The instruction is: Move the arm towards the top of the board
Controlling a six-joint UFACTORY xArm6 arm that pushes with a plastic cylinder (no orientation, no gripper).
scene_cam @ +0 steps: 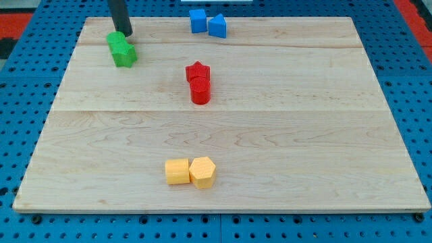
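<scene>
My tip (125,32) sits at the far left of the board (270,148), by the far side of the green cylinder. It is a bare rod with nothing to spread or pinch. The far edge is near, so little travel remains.

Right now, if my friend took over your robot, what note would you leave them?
My tip sits near the board's top-left corner, right at the upper edge of the green block; contact unclear.
Two blue blocks sit together at the top edge. The red star and red cylinder touch near the middle. Two yellow blocks sit side by side near the bottom.
Done: the arm is nearly at the top.
Left: only a small push upward, if any.
</scene>
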